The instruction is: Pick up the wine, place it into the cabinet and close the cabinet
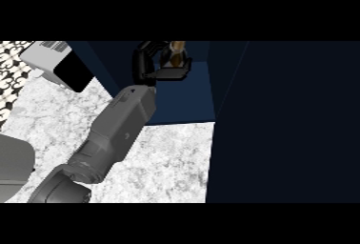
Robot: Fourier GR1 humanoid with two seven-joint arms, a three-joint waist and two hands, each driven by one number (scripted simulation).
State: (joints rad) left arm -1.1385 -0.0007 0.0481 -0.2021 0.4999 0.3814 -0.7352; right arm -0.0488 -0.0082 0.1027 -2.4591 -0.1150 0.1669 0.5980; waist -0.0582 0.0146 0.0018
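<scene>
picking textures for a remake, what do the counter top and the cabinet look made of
Counter top: white stone with grey veining, likely marble, matte. Cabinet: flat dark navy panels, no grain showing, so painted wood or laminate; cannot tell which.

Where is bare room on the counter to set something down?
Bare counter between the forearm and the dark cabinet door; another patch below the white box. Crowded inside the cabinet, where the right hand holds the wine.

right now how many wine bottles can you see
1. The wine bottle is at the view's top, in the open cabinet, gripped by the robot's hand, which hides most of it. More could be hidden behind the dark cabinet door.
</scene>
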